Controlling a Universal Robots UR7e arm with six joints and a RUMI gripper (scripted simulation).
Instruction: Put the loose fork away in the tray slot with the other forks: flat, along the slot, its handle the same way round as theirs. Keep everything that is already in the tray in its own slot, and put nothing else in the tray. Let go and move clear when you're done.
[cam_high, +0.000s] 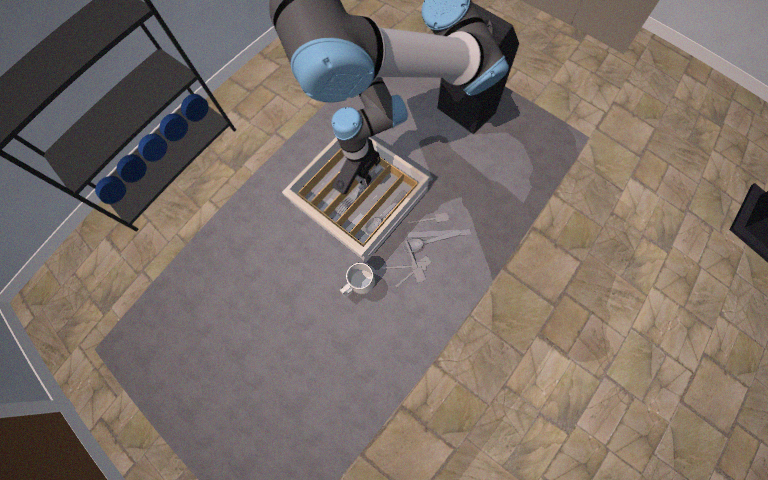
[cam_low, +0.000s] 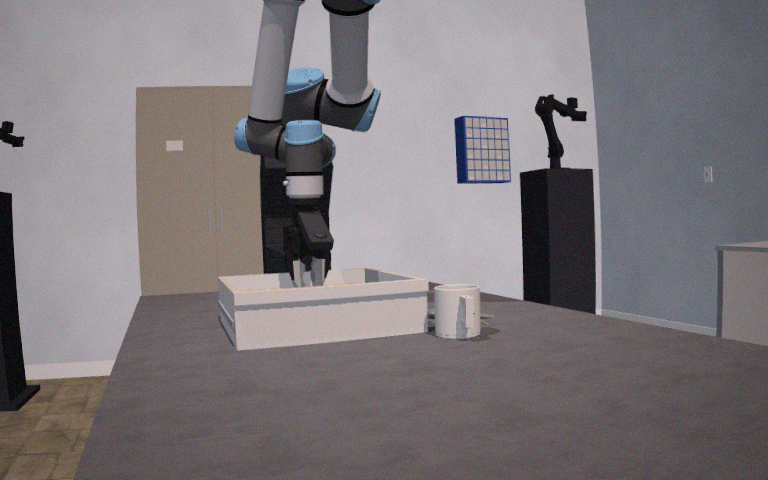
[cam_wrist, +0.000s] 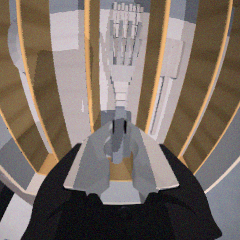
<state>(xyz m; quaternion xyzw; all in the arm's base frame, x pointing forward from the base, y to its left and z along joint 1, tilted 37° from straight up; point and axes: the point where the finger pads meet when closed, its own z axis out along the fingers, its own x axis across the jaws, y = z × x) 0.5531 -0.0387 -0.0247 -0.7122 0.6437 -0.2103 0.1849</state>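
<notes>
Grey wedge fingers pinch flat steel fork (cam_wrist: 120, 80) w/ tines over wood-divided tray (cam_high: 416, 186) slot.

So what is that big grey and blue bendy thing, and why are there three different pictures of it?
That bendy thing is a robot arm. It has joints a bit like your elbow and wrist. At its tip is the end effector, two fingers that pinch, and they are shut on a fork.

The three pictures show one moment from three cameras. One looks down from above, one looks from the side across the grey table, and one sits on the arm's wrist looking past the fingers.

On the table is a wooden cutlery tray with long slots. The arm has reached down into it, and the fork points along a slot that already has forks. Beside the tray stand a white mug and some loose cutlery. The arm's job is to lay the fork flat with the others.
</notes>
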